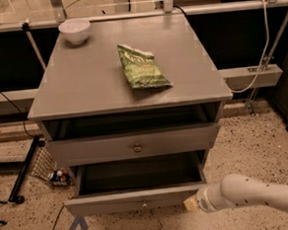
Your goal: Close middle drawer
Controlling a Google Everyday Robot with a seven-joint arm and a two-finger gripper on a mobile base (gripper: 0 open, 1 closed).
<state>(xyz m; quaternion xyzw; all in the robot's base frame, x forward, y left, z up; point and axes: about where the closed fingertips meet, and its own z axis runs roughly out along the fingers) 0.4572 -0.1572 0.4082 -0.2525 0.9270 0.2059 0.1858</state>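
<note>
Fingers of gripper pressed together, holding nothing, tip against right end of middle drawer front. Drawer standing well out, low in cabinet, box bare. Upper drawer ajar above. On tabletop: green chip bag, white bowl.

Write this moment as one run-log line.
middle drawer: pulled out | gripper: at its front panel's right end | status: not closed

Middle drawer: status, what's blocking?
Gripper low, at right end of middle drawer front panel. Drawer pulled well out, not yet closed. Interior bare, nothing seen in the way.
</note>
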